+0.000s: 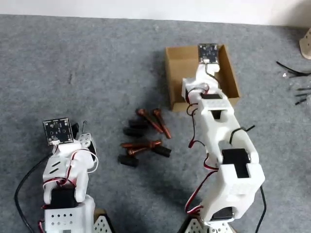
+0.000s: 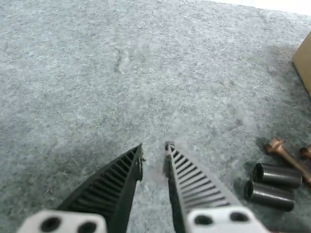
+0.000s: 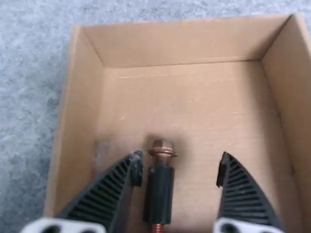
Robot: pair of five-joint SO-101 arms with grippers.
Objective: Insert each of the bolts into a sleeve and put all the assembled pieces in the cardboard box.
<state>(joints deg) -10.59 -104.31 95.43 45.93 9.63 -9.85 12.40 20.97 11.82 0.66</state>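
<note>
Right gripper (image 3: 180, 167): jaws wide apart, clamped on nothing. It's down inside the cardboard box (image 3: 77, 121), tips aimed at the box floor.

One assembled piece (image 3: 159, 191), a copper-coloured bolt through a black sleeve, lies flat on the box floor in the gap between those jaws.
- The hex head is roughly level with the fingertips, sticking out of the sleeve.
- A bit of the shank shows at the sleeve's other end, toward the wrist.
- It sits off-centre in the gap, just beside one finger (image 3: 119, 187) and well apart from the other. Can't tell whether it touches the near finger.

Left gripper (image 2: 154, 154): jaws almost together, with a narrow slot between the tips and nothing in it. The tips are over grey carpet (image 2: 121, 73).
- Off to the side of these jaws, toward the right arm, two sleeves (image 2: 277, 175) lie side by side with their open ends facing the gripper.
- A bolt (image 2: 283, 154) lies just past them.

High view:
- The right arm is stretched out with its wrist over the box's near wall.
- The left arm is pulled in, its jaws well apart from all the parts.
- The loose parts sit on the carpet between the two grippers. I count four loose bolts (image 1: 151, 121) and four loose sleeves (image 1: 132, 132), mixed in one cluster.
- Some bolts lie just beside or touching sleeves, and none is inserted.
- The cluster is near the box's front corner, outside it.
</note>
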